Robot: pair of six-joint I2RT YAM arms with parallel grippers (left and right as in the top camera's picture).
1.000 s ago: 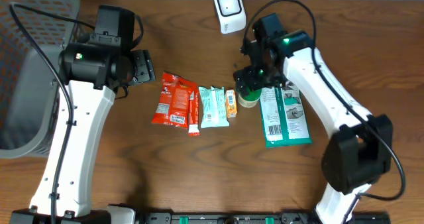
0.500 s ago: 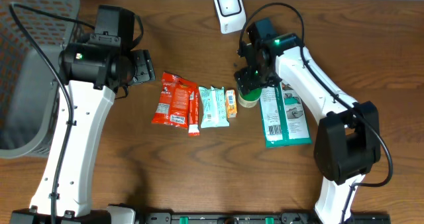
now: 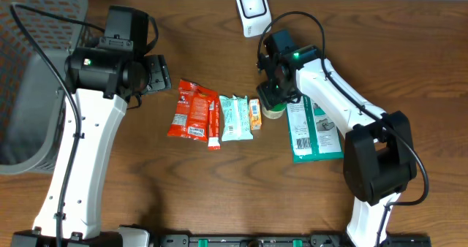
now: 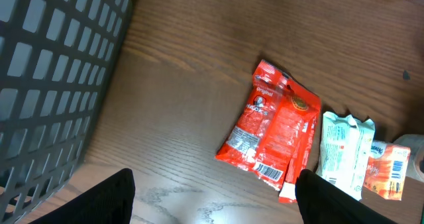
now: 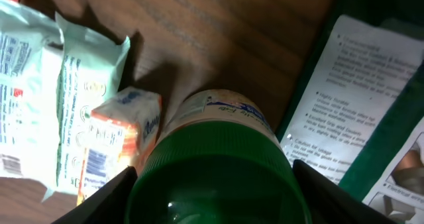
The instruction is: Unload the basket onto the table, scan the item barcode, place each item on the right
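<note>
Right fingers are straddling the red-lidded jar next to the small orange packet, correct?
Not quite. The lid on the jar is green, not red. The right wrist view shows it, with the right fingers either side of the lid and the small orange packet next to the jar.

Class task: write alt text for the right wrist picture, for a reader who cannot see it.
A green-lidded jar stands on the wooden table below the camera, the fingers of the right gripper flanking its lid. An orange box and pale green packets lie to its left, a white-labelled green pouch to its right.
</note>
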